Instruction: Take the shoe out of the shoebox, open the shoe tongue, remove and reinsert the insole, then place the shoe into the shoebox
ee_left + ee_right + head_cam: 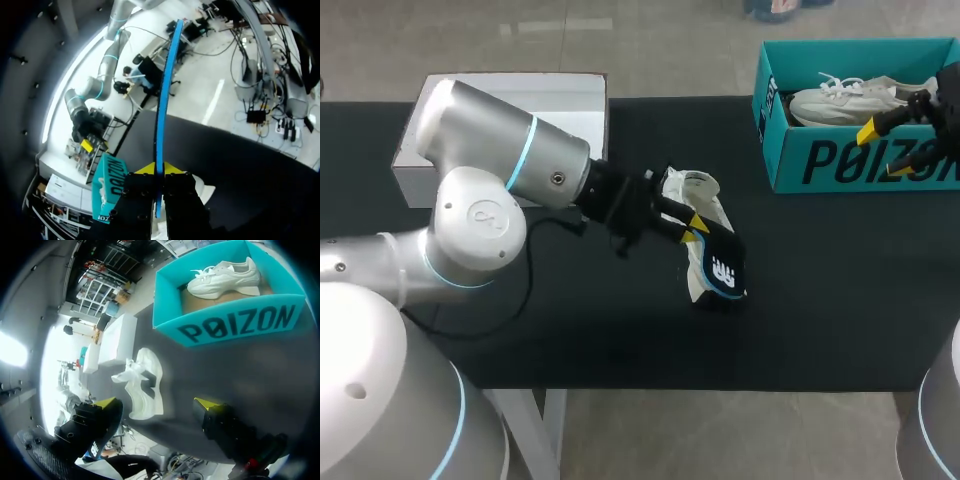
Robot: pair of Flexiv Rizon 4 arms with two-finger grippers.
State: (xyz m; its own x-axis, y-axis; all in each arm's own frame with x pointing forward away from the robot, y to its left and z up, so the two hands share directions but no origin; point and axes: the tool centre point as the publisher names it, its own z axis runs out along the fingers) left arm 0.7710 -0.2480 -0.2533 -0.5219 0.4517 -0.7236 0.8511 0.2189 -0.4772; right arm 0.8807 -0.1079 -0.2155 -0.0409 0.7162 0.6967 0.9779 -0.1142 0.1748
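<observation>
Head view: black table across the whole scene. Largest on it, the silver left arm, in from the left and stretched to the middle. At its end the left gripper, fingers nearly together, pinched on a dark insole with a blue edge. In the left wrist view, that insole edge-on as a thin blue strip standing up from between the two yellow tips, one tip against each face.

Right gripper at the far right, by the near wall of the teal shoebox at its right end. Fingers spread wide, gripping nothing; touching the wall or not, impossible to tell.

White box at the far left, partly hidden behind the left arm, inside not clear to see. Shoebox at the far right corner, open on top, with a second shoe, white, lying lengthwise inside.

White shoe on the table in the middle, just under the left gripper and well apart from the shoebox, its near half covered by the insole. Contact between the two not possible to judge. In the right wrist view, laces splayed out to one side of the shoe.
</observation>
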